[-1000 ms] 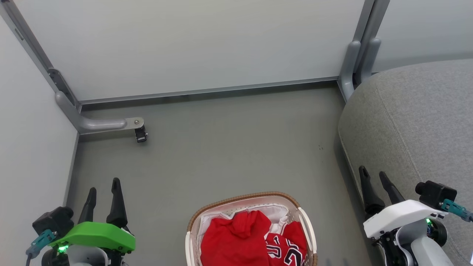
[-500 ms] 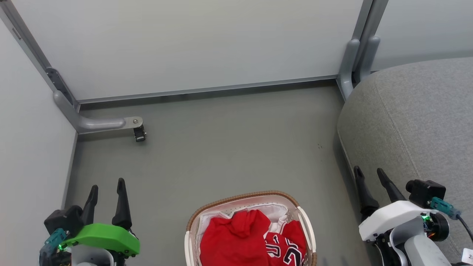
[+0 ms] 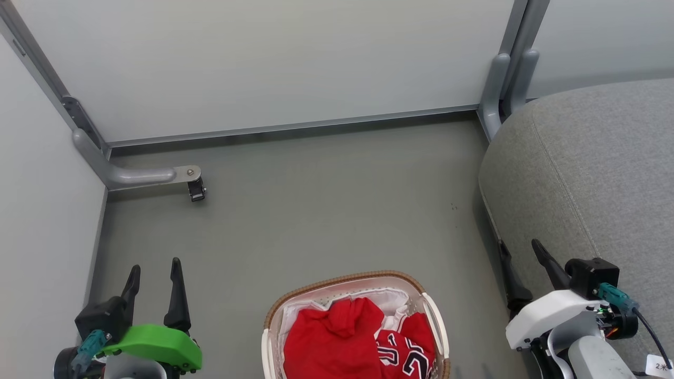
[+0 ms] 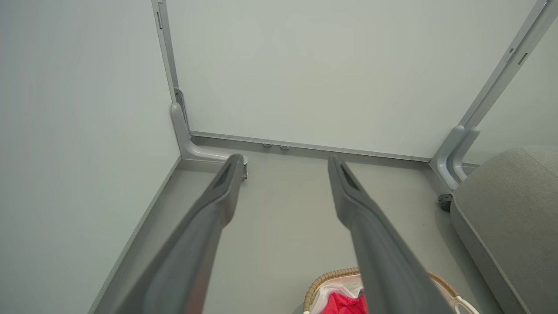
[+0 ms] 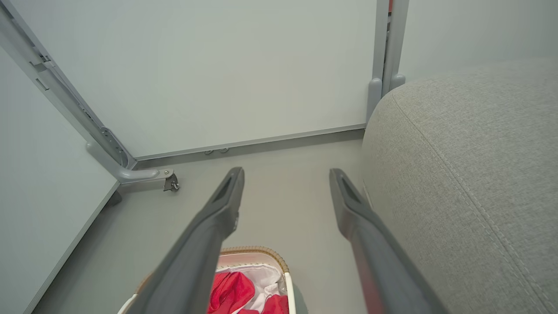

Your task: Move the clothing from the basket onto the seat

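Clothing (image 3: pixel 337 342), red and crumpled, fills basket (image 3: pixel 345 279).

the bottom edge of the head view cuts off the basket (image 3: pixel 345 278) and the clothing (image 3: pixel 337 342) in it, jersey numerals included, and the seat (image 3: pixel 590 173) runs off its right edge. a blurred finger (image 4: pixel 383 261) of the left hand (image 4: pixel 285 162) covers part of the basket in the left wrist view, as one of the right hand (image 5: pixel 285 172) does in the right wrist view. the marks on a white tag (image 3: pixel 658 364) at the head view's lower right are too small to read.
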{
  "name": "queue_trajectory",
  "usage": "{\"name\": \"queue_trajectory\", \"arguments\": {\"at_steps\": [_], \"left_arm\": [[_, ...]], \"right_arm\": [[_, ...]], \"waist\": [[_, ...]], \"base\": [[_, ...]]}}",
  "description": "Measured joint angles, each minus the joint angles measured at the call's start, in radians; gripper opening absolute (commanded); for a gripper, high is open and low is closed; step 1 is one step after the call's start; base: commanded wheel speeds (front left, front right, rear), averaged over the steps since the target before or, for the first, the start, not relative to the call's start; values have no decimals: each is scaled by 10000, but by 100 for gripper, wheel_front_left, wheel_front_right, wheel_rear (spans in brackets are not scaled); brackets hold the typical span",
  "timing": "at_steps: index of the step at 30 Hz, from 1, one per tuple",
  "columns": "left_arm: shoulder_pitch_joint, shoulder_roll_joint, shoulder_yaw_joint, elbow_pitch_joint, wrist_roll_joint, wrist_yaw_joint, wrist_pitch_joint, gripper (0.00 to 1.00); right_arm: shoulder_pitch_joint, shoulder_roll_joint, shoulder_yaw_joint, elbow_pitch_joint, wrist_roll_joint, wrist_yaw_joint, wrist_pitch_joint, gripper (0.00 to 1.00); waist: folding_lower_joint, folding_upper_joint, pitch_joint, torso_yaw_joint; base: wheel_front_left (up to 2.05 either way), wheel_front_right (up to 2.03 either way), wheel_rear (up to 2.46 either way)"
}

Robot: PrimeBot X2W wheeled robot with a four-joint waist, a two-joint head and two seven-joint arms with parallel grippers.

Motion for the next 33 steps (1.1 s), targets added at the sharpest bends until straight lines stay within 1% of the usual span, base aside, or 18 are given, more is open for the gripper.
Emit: {"name": "queue_trajectory", "arguments": {"at_steps": [17,23,25,31,33], "left_arm": [[53,-188,316,25,1218,-186,-343,100],[56,-274,343,184,1499,-259,-472,100],[54,-293,236,247,1620,-278,-497,100],[-220,-345,-562,548,1912,-334,-596,100],[-490,-347,-995,713,1883,-336,-639,100]], "right_arm": [[-23,151,-163,-2,-1170,0,-324,100],[-69,150,-136,-12,-1561,0,-447,100],[-188,165,-65,-88,-1540,0,-485,100],[-666,194,151,-506,-1501,2,-575,100],[-878,194,234,-660,-1511,2,-627,100]], "waist": [[0,0,119,-51],[0,0,231,-80],[0,0,331,-109],[0,0,929,-237],[0,0,1242,-295]], "base": [[0,0,0],[0,0,0],[0,0,0],[0,0,0],[0,0,0]]}}
